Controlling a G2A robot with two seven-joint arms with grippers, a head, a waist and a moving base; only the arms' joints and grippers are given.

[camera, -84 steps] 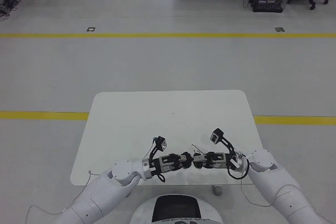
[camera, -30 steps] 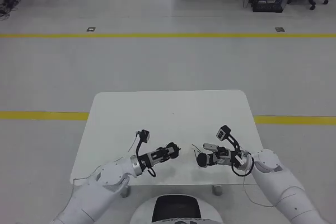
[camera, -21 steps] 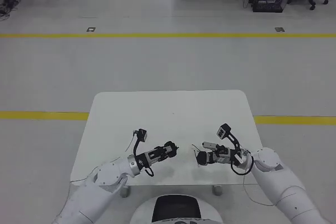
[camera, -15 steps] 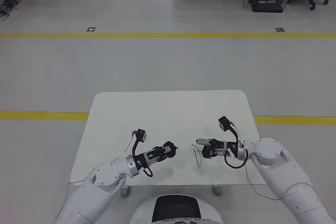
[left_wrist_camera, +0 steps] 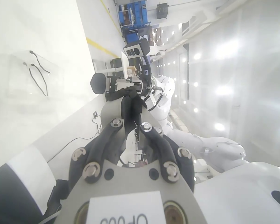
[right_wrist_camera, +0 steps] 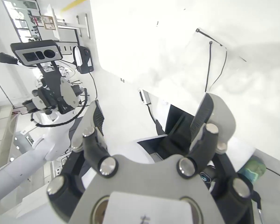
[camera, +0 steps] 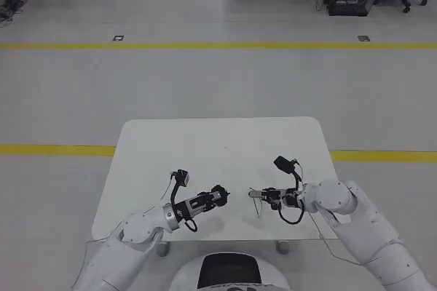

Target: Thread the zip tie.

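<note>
Zip tie (right_wrist_camera: 208, 66): a thin black strap lying on the table near its front edge, just beside the right gripper and slightly nearer the robot. Its strands run up to the edge of one right finger in the wrist view, but the finger is well above them

Right gripper (right_wrist_camera: 151, 101): fingers spread wide with nothing between them, well above the table near the tie. A second ago it sat further out to its own side with the tie lying on the table; it has since swung inward

Left gripper (left_wrist_camera: 130, 104): fingers pressed together with nothing visible between them, held over the table across a gap from the right gripper. Nearly three seconds ago the two grippers met tip to tip; this one has drawn back to its own side and has hardly shifted in the last second

Meaning for the task: the hand-to-hand work looks finished for now, and the tie has been put down. I cannot tell whether its tail passed through the head; the wrist views show several dark strands with small heads, and some may be shadow

Table (camera: 204, 145): white, stretching away beyond both grippers

Yellow line (camera: 58, 150): on the floor, passing behind the table, unchanged
</note>
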